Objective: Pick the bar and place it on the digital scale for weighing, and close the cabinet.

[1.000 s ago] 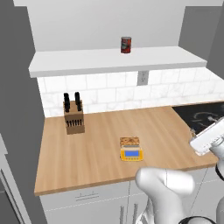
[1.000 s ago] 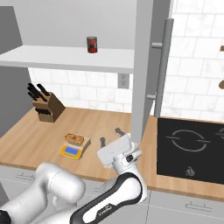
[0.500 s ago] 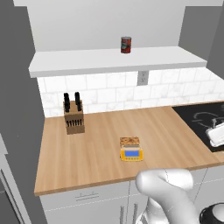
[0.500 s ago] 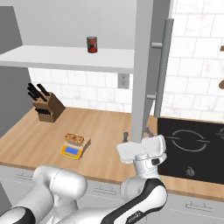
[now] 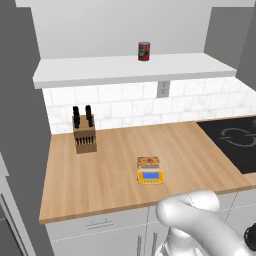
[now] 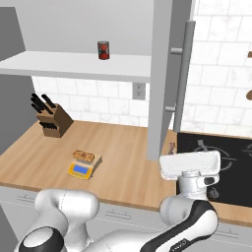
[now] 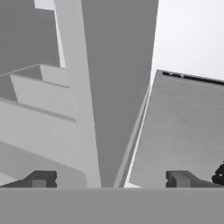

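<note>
Kitchen wall holds the large light-grey cabinet (image 6: pixel 165 74), its door swung out over my wooden bench (image 6: pixel 123 162); my hand (image 7: pixel 111 178), fingers spread and empty, should press that door flat; the speckled tan bar (image 5: pixel 148 161) already sits on the yellow digital scale (image 5: pixel 150 176).

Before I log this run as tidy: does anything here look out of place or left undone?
One thing: the cabinet door stands open, edge-on over the counter beside the stove, handle facing out. The bar sits squarely on the scale; the knife block and can stand upright. Nothing spilled.
</note>
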Controlling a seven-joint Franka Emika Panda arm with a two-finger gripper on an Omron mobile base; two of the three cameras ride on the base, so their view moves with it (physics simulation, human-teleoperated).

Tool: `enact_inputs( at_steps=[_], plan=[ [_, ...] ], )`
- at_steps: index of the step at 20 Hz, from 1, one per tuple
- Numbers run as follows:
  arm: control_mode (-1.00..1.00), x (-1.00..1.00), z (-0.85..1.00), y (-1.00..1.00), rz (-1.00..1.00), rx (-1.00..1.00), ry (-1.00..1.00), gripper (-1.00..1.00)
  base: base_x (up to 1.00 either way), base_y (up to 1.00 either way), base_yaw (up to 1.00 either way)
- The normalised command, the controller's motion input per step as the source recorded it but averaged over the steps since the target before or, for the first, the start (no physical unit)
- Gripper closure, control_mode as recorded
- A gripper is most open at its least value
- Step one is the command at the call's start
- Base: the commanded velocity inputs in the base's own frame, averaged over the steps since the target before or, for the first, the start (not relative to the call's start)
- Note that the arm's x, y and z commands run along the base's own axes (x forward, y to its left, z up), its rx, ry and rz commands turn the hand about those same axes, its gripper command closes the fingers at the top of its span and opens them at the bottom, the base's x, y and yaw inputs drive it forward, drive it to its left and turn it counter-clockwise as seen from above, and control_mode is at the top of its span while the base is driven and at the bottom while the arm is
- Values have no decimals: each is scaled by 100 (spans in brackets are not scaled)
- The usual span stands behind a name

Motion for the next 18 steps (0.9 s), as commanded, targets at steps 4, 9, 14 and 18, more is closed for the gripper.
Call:
enact_inputs(
  at_steps=[4,9,14,18],
  plan=[
    [-100,0,40,-68,4,12,0,-100,0,0,0],
    [-100,0,66,-7,7,1,-4,-100,0,0,0],
    [-100,-12,90,39,15,-11,-7,-100,0,0,0],
    [-100,-15,93,90,19,-25,-12,-100,0,0,0]
  ],
)
